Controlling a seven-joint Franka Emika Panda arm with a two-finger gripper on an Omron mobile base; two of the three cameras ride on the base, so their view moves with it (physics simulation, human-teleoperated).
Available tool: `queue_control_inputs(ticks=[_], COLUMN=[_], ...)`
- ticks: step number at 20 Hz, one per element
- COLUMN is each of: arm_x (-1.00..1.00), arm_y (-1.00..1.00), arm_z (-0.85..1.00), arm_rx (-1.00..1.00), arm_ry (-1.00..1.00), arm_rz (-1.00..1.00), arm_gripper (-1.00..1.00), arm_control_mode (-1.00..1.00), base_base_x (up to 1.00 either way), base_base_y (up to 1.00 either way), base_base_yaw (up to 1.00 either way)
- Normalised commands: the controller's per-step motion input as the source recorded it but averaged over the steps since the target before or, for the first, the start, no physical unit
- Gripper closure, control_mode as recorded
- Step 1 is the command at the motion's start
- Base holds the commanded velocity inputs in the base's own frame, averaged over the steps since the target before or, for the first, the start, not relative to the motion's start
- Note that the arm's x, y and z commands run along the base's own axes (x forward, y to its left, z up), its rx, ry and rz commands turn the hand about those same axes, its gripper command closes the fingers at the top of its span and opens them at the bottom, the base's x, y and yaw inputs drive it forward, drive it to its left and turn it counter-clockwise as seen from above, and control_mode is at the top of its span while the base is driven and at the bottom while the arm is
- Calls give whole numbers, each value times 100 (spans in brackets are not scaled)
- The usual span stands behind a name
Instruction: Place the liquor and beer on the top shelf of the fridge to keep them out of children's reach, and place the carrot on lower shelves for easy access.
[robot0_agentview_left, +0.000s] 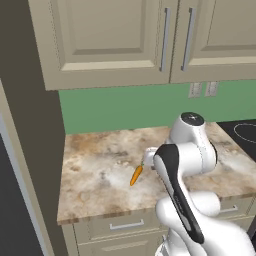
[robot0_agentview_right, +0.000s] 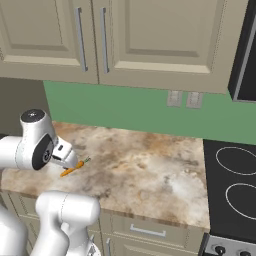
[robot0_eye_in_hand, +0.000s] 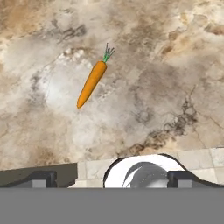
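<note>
The gripper (robot0_eye_in_hand: 112, 177) is wide open and holds nothing. It looks down at the carrot (robot0_eye_in_hand: 92, 83), which lies flat on the tabletop (robot0_eye_in_hand: 166, 65) with its green top pointing away. To pick it up well, the gripper should go straight down over the carrot's middle and pinch across its thin sides.

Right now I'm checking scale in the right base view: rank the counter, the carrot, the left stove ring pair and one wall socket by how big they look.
1. Counter
2. Stove rings, though nearer the camera
3. Wall socket and carrot: too alike to rank
</note>
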Motion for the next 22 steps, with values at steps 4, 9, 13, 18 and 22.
queue_control_inputs(ticks=[4,9,13,18,22], arm_x=[31,45,50,44,35], arm_y=[37,18,0,0,2], arm_z=[-11,-12,-18,-40,-58], arm_rx=[0,0,0,0,0], arm_ry=[11,16,16,5,0], arm_rz=[-13,-7,-3,-1,0], arm_gripper=[-100,-100,-100,-100,-100], arm_control_mode=[-100,-100,-100,-100,-100], base_base_x=[0,0,0,0,0], base_base_y=[0,0,0,0,0], base_base_yaw=[0,0,0,0,0])
